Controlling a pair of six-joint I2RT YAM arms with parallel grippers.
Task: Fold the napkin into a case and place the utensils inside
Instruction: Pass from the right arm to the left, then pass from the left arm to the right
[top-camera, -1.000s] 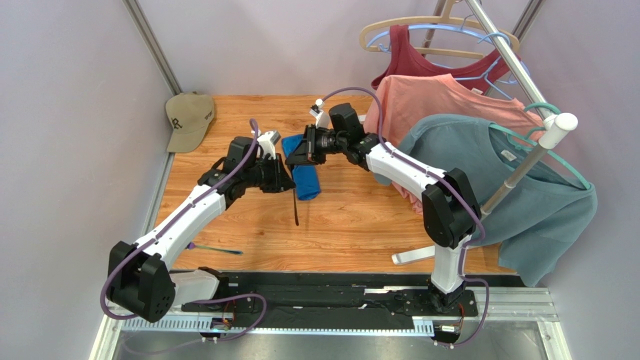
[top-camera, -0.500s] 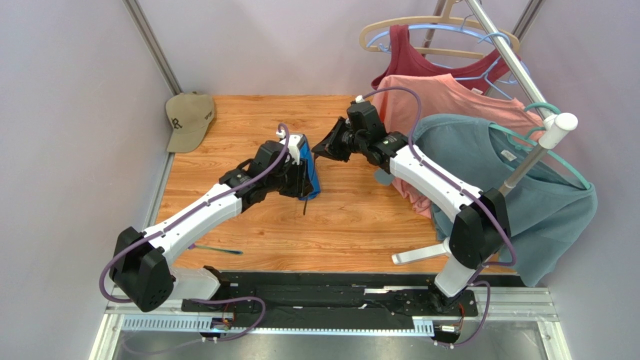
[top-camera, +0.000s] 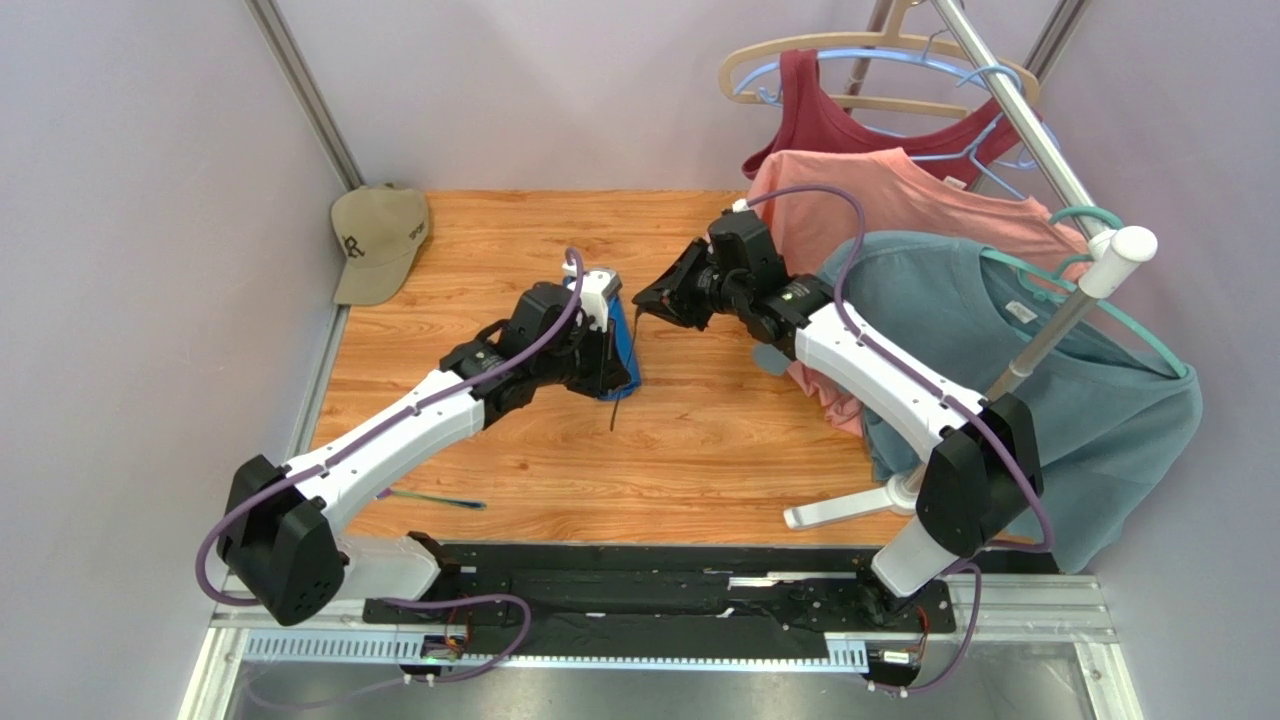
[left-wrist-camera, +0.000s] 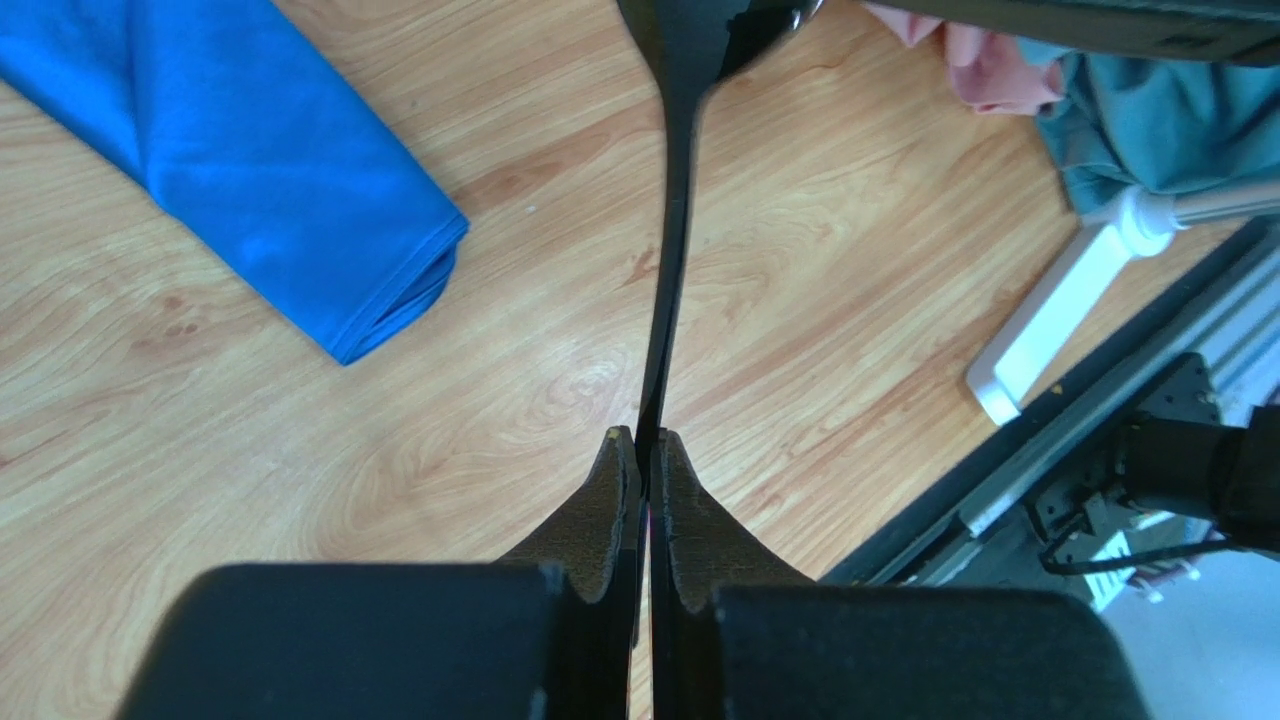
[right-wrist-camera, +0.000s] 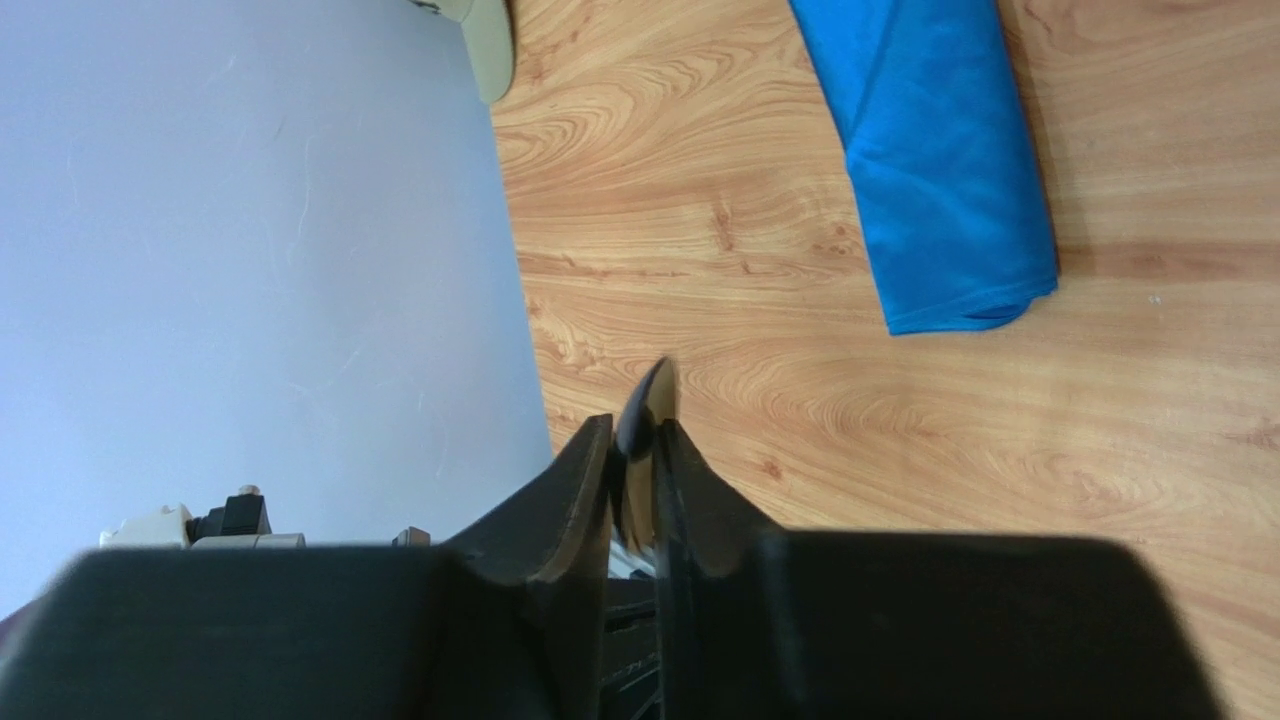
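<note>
Tan cap (top-camera: 379, 240), well left of the case, bears dark lettering too small to read. The blue folded case (left-wrist-camera: 256, 165) lies on open orange-wood table (top-camera: 721, 435). Just beside the case, the left gripper (left-wrist-camera: 642, 443) pinches a thin dark utensil (left-wrist-camera: 670, 255). By the case's far end, the right gripper (right-wrist-camera: 634, 428) opens around the same utensil's other end.

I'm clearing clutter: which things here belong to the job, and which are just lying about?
Job: folded napkin; dark utensil in left end effector; loose utensil.
Lying about: cap; teal T-shirt; pink T-shirt; red tank top; garment rack.
</note>
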